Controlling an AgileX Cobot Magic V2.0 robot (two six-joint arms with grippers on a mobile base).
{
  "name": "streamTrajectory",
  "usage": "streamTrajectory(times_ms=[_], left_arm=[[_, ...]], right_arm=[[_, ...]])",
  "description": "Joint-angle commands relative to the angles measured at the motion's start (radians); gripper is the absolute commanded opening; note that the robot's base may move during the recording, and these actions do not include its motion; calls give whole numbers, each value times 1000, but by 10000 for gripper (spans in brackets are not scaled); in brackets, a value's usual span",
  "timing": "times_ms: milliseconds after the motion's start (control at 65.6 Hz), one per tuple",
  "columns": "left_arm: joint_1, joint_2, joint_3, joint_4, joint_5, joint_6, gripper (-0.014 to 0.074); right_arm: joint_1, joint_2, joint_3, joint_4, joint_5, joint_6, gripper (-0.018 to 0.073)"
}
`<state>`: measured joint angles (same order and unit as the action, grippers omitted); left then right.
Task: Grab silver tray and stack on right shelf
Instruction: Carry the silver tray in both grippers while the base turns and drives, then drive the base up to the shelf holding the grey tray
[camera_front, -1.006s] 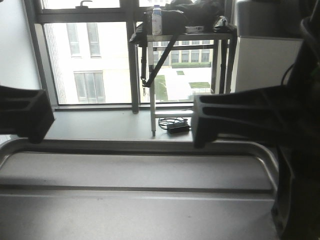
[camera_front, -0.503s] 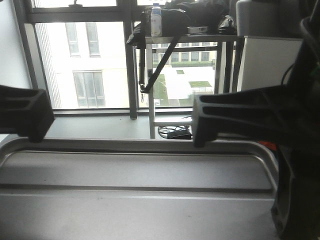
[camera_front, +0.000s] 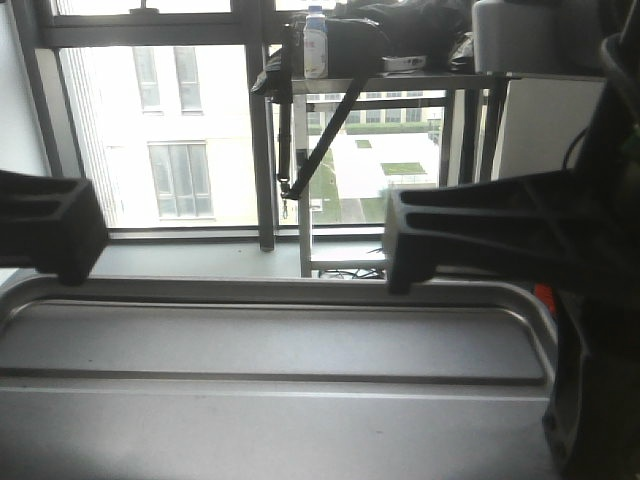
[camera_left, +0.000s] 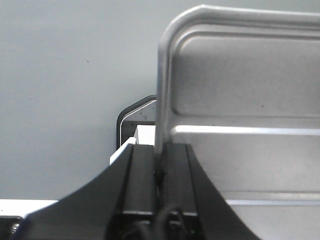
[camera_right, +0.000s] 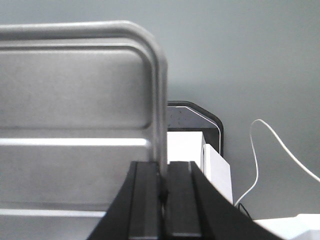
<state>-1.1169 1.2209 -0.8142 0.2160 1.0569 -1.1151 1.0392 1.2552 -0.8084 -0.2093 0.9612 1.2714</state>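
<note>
Black left gripper (camera_left: 161, 150), right gripper (camera_right: 163, 170) still clamped on silver tray (camera_front: 270, 340) rim; window (camera_front: 180, 130) nearer.

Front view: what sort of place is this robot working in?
Probably an office or lab room: tall windows facing another building, and a metal table holding a water bottle and a dark bag. The left gripper and right gripper each clamp the silver tray.
</note>
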Motion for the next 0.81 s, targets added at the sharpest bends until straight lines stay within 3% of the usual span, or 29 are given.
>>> streamTrajectory(times_ms=[0,792], left_arm=[[-7,-23,-30,8,-10,-2,-92],[-7,-23,-30,8,-10,-2,-92]], right_arm=[[2,-20,-28,-27,-25,0,59],[2,-20,-28,-27,-25,0,59]])
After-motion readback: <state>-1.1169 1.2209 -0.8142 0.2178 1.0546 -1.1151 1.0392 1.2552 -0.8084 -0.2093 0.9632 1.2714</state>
